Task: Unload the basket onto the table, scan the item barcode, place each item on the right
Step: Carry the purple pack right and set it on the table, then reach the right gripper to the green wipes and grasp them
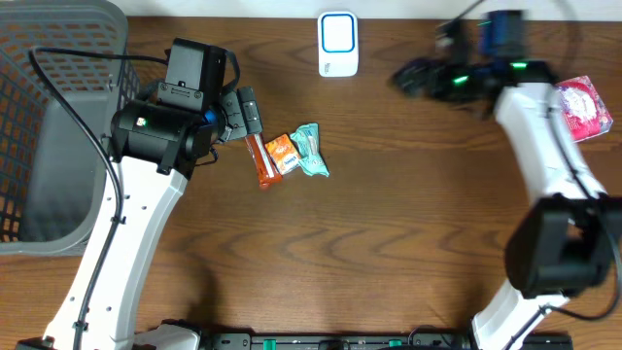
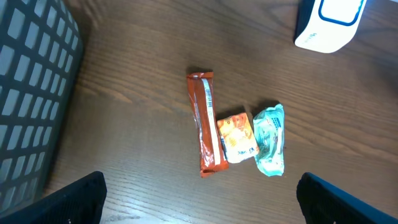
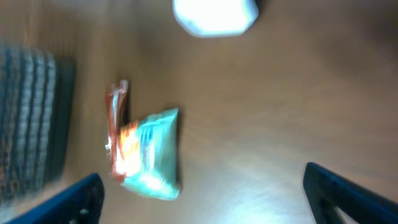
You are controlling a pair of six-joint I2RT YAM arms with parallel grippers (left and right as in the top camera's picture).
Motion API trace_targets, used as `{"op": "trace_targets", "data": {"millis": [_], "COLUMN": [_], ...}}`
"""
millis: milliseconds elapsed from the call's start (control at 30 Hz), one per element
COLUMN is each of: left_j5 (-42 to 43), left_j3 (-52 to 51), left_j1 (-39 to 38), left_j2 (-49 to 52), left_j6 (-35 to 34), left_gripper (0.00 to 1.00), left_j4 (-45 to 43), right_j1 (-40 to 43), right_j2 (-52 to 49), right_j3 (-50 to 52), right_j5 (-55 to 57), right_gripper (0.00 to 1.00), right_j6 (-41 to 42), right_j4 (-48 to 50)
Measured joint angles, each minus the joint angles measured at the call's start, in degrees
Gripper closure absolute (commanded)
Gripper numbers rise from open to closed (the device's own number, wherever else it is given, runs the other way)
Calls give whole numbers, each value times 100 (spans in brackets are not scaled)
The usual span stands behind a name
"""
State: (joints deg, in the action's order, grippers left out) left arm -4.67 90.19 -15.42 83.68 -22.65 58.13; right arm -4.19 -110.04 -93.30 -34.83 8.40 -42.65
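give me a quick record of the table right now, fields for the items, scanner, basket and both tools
centre items: red bar, orange pack, teal pack, lying side by side, touching
other item: pink pack, far right, beside the right arm
scanner: white, far edge, apart from all items
basket: grey, left edge
left tool: open, holding nothing, next to the red bar
right tool: open, holding nothing, blurred, right of the scanner
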Motion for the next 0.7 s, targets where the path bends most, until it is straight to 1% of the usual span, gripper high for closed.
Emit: {"op": "trace_targets", "data": {"millis": [133, 333, 433, 533, 633, 700], "left_j5": [0, 0, 0, 0, 0, 0], "left_j3": [0, 0, 0, 0, 0, 0], "left_j1": [0, 0, 0, 0, 0, 0], "left_j2": [0, 0, 0, 0, 0, 0], "left_j6": [0, 0, 0, 0, 0, 0], "left_gripper": [2, 2, 2, 2, 2, 2], "left_j4": [-2, -2, -2, 0, 0, -2], "right_j1": [-817, -1895, -2243, -2529, -2732, -2841], "right_j2": [-356, -544, -544, -544, -544, -544], "right_j3": [7, 15, 15, 15, 15, 15], "right_j5": [120, 1196, 1652, 1987, 2225, 2402], "right_gripper": [2, 4, 7, 8, 15, 17], "right_j6": [11, 103, 286, 461, 575, 675], "right_j4": [-356, -549, -487, -269, -94, -59]}}
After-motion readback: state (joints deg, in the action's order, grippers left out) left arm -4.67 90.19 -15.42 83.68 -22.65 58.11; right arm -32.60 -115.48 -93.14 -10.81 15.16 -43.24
